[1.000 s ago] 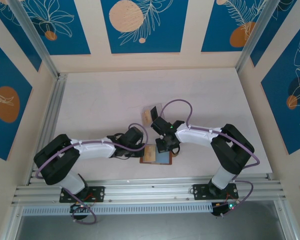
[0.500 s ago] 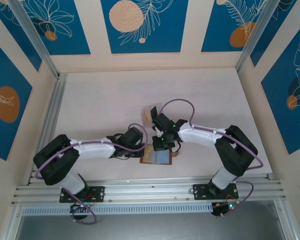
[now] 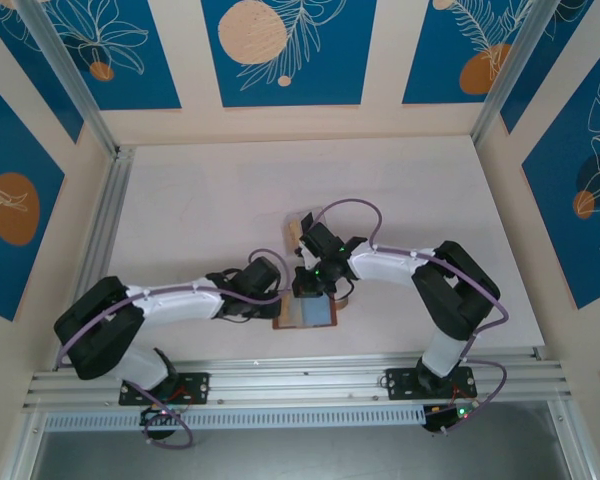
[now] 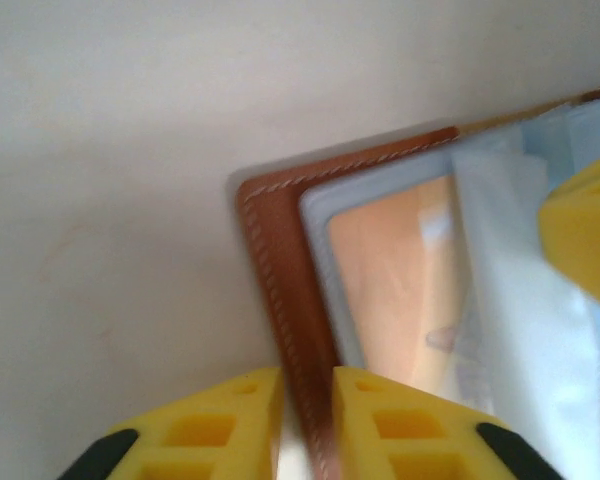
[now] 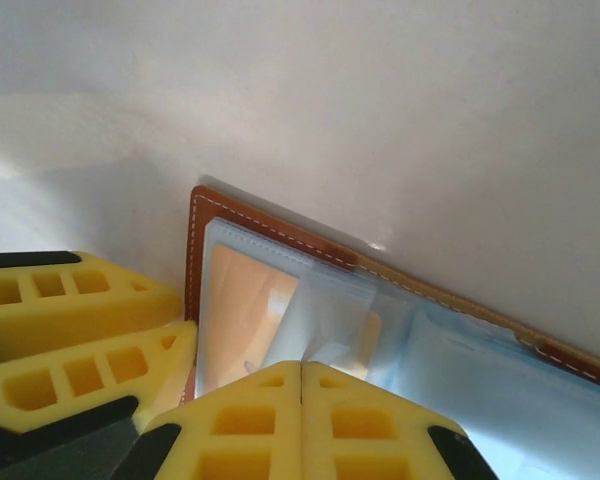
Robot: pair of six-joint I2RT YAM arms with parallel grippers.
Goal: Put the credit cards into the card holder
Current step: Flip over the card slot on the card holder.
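Observation:
The card holder (image 3: 318, 316) lies open near the table's front edge, brown leather with blue-grey clear sleeves. A tan credit card (image 4: 400, 285) sits in its left sleeve, also seen in the right wrist view (image 5: 242, 315). My left gripper (image 4: 308, 400) straddles the holder's stitched left edge (image 4: 280, 290), jaws slightly apart with a sliver of gap beside the leather. My right gripper (image 5: 301, 372) is shut, its tips on the loose middle sleeves (image 5: 330, 310) with nothing seen between them. From above, the left gripper (image 3: 280, 299) and right gripper (image 3: 310, 291) meet over the holder.
A clear plastic box (image 3: 302, 227) with a tan card and a black card stands just behind the grippers. The right gripper's finger (image 4: 585, 235) shows at the left wrist view's right edge. Metal rails border the table at the left and front.
My right gripper has moved left and slightly up, over the holder's sleeves. The left jaws, shut on the leather edge before, have parted a little. The holder has shifted slightly left.

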